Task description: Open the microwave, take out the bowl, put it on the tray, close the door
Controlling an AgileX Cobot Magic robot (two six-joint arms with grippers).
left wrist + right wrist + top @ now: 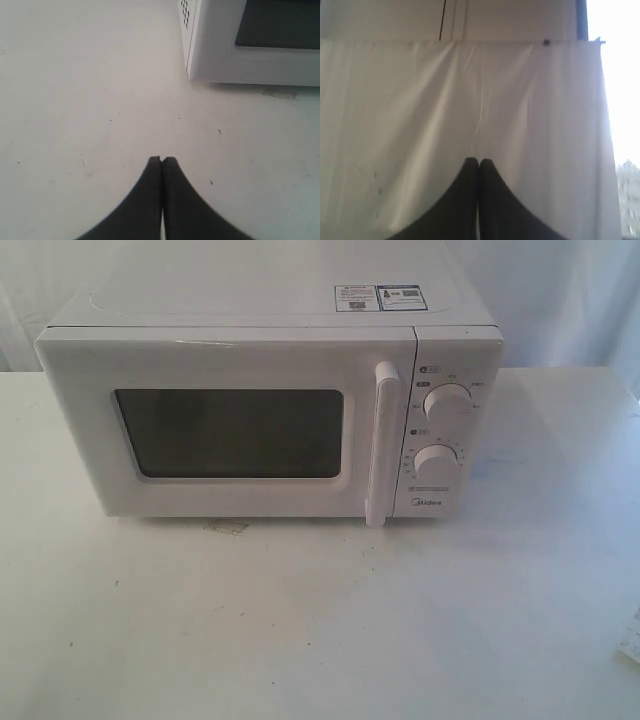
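Observation:
The white microwave [270,410] stands at the back of the table, its door [230,430] closed, with a dark window and a long vertical bar handle [383,445]. Two round dials [447,403] sit on the right panel. The bowl is hidden; the dark window shows nothing inside. No tray is in view. My left gripper [162,159] is shut and empty, high over the table, with the microwave's corner [192,50] ahead of it. My right gripper [479,160] is shut and empty, facing a white curtain. Neither gripper appears in the exterior view.
A white table [320,620] spreads in front of the microwave, with a small stain [226,527] near the door's base. A white curtain [420,125] hangs behind. A pale object [630,640] shows at the right edge of the table.

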